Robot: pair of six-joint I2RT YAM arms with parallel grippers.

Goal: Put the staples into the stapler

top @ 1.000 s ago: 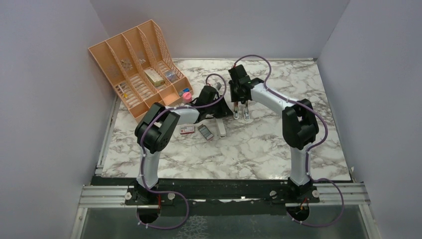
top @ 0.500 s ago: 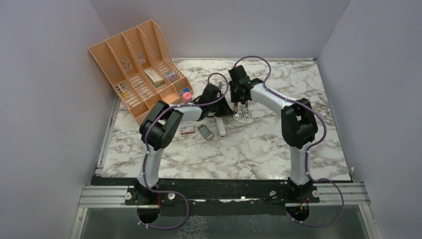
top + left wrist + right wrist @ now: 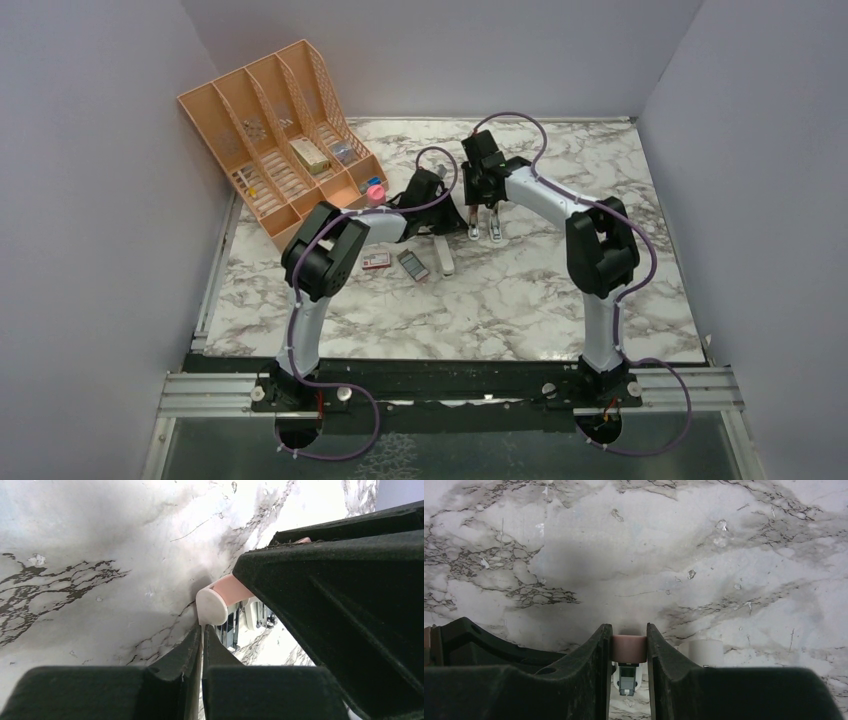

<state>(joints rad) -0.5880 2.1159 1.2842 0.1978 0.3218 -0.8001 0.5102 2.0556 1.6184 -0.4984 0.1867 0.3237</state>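
Observation:
The stapler lies opened near the table's middle, with pale and metal parts spread out. My right gripper is shut on its pink part, and a metal channel shows just below. The left gripper is shut, its fingertips pressed together right under the stapler's white rounded end; I see nothing between them. In the top view the left gripper sits just left of the right gripper. The staples lie in a small grey tray beside a red-and-white sleeve, left of both grippers.
An orange desk organiser stands at the back left with small items in its slots. A pink-capped bottle stands by its front corner. A white stapler piece lies right of the tray. Walls enclose three sides.
The left gripper has edged toward the stapler and its jaws have closed. The right arm has stayed where it was, still gripping the pink part.

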